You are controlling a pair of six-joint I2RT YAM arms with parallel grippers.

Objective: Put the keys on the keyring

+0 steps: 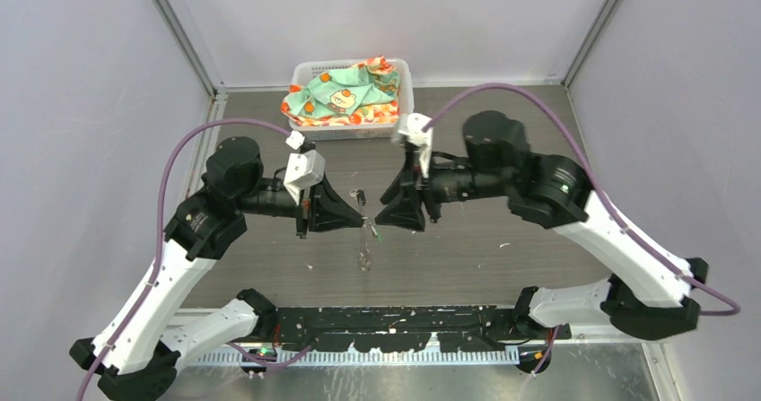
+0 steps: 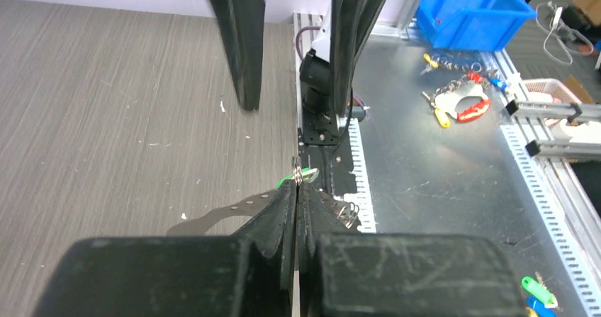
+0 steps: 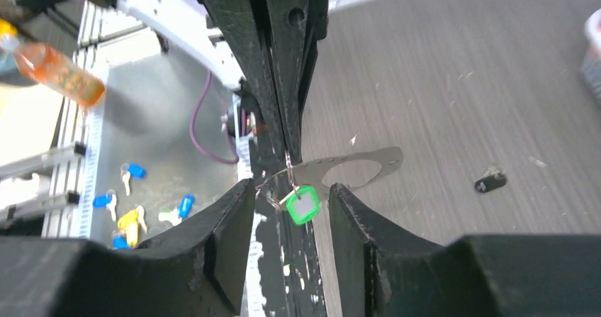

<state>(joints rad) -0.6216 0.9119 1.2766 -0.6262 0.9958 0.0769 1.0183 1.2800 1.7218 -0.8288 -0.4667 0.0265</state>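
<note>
Above the surface (image 3: 461, 83), between both arms, the left gripper (image 2: 296, 193) is clamped on the keyring (image 3: 386, 158) while the right gripper (image 3: 290, 188), fingers spread, brackets the dangling green key (image 3: 303, 208); closing squarely on its head, without tugging, seems wisest.

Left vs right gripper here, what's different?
Left gripper is shut, pinching the keyring; right gripper is open, holding nothing.
Left gripper carries the hanging green key; right gripper only straddles that key without touching it.
Shared: both face each other above the table.
</note>
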